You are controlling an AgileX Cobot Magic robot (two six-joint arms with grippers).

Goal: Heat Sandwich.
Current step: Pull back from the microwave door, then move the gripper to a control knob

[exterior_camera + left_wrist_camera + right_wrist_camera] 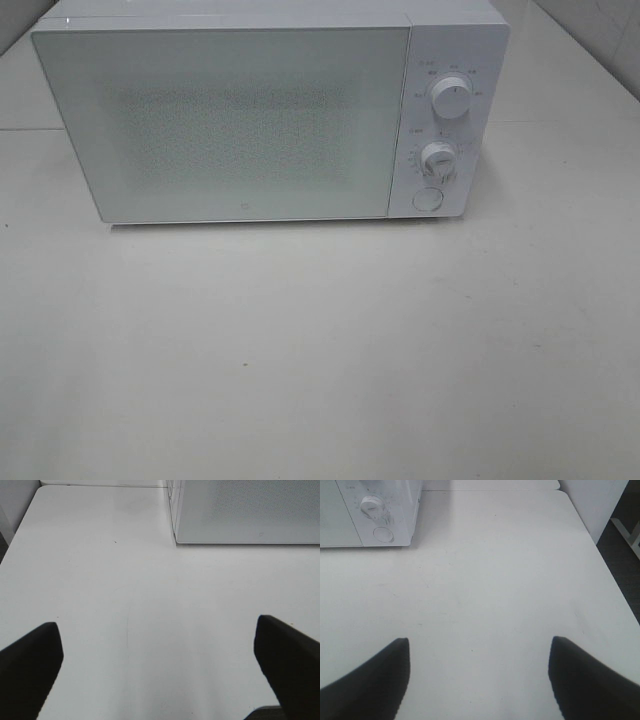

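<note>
A white microwave (250, 115) stands at the back of the white table (320, 350) with its door shut. Two knobs (452, 98) and a round button sit on its right panel. The sandwich is out of view. My left gripper (157, 650) is open above bare tabletop, with the microwave's front corner (240, 515) ahead of it. My right gripper (480, 665) is open too, with nothing between its fingers; the microwave's control panel (380, 515) shows beyond it. Neither gripper appears in the exterior high view.
The table's right edge (605, 555) drops off to a dark floor in the right wrist view. A grey wall borders the table beside the left arm (15, 510).
</note>
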